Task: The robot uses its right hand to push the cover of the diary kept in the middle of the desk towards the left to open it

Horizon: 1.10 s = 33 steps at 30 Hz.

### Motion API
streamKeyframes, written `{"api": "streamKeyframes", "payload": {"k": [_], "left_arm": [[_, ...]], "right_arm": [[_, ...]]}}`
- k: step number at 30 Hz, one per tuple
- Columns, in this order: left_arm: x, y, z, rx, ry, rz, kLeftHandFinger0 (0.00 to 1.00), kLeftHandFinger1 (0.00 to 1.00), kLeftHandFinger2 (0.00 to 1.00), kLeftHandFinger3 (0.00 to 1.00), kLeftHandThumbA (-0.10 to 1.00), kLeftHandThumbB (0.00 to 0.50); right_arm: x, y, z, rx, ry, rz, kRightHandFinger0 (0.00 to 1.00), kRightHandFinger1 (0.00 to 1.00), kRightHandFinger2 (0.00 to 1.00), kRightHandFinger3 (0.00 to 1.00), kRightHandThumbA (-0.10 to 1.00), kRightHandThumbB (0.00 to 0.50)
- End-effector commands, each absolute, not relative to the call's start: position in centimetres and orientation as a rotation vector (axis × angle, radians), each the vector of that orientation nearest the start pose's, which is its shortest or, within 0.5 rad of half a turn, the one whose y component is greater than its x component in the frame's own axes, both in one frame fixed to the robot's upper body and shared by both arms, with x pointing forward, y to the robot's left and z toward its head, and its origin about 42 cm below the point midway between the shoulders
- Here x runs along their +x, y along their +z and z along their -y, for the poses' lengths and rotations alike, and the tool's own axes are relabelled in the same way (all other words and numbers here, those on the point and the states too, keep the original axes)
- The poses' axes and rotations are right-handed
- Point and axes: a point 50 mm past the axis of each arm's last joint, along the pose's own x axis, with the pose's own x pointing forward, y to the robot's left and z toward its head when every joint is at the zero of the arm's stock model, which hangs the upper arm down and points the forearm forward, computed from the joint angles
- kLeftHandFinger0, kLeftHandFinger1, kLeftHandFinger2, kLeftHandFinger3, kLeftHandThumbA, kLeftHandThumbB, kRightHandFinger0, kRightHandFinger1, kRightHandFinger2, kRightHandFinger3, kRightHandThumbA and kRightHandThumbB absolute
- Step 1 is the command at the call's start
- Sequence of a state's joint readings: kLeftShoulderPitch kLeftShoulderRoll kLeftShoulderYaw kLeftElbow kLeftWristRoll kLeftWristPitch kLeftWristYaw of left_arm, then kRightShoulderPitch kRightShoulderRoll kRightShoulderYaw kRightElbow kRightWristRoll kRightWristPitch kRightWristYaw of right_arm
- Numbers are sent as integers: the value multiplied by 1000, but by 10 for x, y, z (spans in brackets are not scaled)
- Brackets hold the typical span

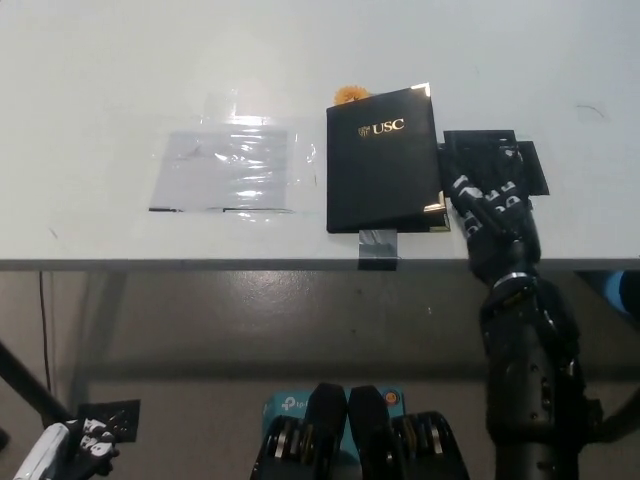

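Note:
A black diary (383, 160) with gold "USC" lettering and gold corners lies closed in the middle of the white desk (300, 60), its cover slightly raised at the right edge. My black right hand (487, 205) hovers over the desk just right of the diary's lower right corner, fingers extended and apart, tips close to the cover's edge. It holds nothing. My white left hand (65, 448) hangs low at the bottom left, below the desk; its fingers are too small to read.
A clear plastic sheet (228, 168) lies flat on the desk left of the diary. A black flat tray-like piece (497, 160) sits right of the diary, partly under my right hand. Grey tape (378, 247) marks the desk's front edge. A small orange object (349, 95) peeks from behind the diary.

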State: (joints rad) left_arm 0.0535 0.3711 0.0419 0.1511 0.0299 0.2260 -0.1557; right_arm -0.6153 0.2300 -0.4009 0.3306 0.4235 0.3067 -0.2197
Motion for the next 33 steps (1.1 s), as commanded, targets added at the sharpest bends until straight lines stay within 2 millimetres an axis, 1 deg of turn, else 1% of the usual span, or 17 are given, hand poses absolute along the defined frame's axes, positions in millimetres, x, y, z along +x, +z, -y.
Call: {"api": "streamKeyframes", "payload": {"k": [1, 3, 5, 7, 9, 11, 12, 13, 15, 18, 21, 23, 26, 28, 30, 32, 33], "left_arm": [[255, 59, -361, 370, -55, -433, 509, 587, 269, 393, 419, 500], [255, 59, -360, 377, -53, -441, 526, 608, 282, 403, 416, 500], [256, 60, -360, 370, -53, -439, 533, 610, 287, 423, 400, 500], [256, 60, -359, 372, -53, -438, 527, 605, 280, 409, 405, 500], [256, 60, -360, 372, -53, -437, 530, 607, 284, 409, 407, 500], [252, 56, -357, 367, -63, -435, 525, 600, 288, 411, 431, 500], [252, 56, -357, 367, -63, -435, 526, 600, 290, 411, 432, 500], [252, 56, -357, 361, -63, -437, 527, 603, 295, 396, 430, 500], [251, 56, -357, 353, -63, -439, 529, 601, 290, 379, 427, 500], [253, 57, -353, 363, -75, -439, 574, 635, 305, 406, 432, 500], [255, 58, -353, 362, -77, -435, 577, 636, 308, 410, 425, 500], [254, 57, -353, 366, -75, -439, 579, 638, 312, 405, 436, 500], [251, 54, -353, 367, -81, -449, 574, 634, 309, 400, 430, 500], [249, 53, -352, 359, -86, -459, 567, 625, 300, 390, 422, 500], [249, 53, -352, 361, -86, -463, 584, 645, 323, 411, 416, 500], [249, 54, -354, 367, -86, -464, 589, 650, 333, 421, 416, 500], [249, 54, -353, 365, -86, -467, 588, 648, 328, 420, 409, 500]], "right_arm": [[451, 194, 130, 799, -78, -95, 914, 880, 851, 961, 912, 95], [452, 193, 122, 800, -71, -104, 898, 861, 830, 950, 900, 94], [455, 195, 106, 800, -52, -122, 865, 826, 796, 918, 897, 99], [456, 195, 100, 807, -45, -125, 848, 814, 784, 910, 892, 93], [456, 198, 94, 812, -38, -127, 821, 796, 772, 905, 877, 111], [455, 200, 80, 823, -22, -153, 813, 793, 763, 888, 876, 126], [455, 200, 80, 823, -23, -153, 812, 792, 762, 886, 875, 126], [456, 203, 69, 820, -15, -165, 802, 792, 759, 878, 876, 118], [456, 204, 60, 834, -6, -178, 821, 809, 764, 874, 900, 108], [452, 201, 52, 873, -13, -199, 843, 819, 782, 884, 900, 122], [450, 197, 47, 905, -7, -212, 848, 816, 786, 888, 888, 135], [448, 195, 40, 905, -12, -222, 834, 803, 765, 846, 869, 143], [447, 203, 35, 880, 4, -203, 805, 800, 753, 833, 849, 159], [447, 215, 33, 830, 22, -167, 793, 791, 745, 818, 856, 145], [451, 231, 29, 790, 54, -131, 822, 810, 772, 843, 866, 164], [452, 234, 27, 783, 59, -125, 828, 811, 776, 844, 862, 164], [456, 253, 26, 751, 84, -90, 832, 801, 760, 823, 840, 189]]}}
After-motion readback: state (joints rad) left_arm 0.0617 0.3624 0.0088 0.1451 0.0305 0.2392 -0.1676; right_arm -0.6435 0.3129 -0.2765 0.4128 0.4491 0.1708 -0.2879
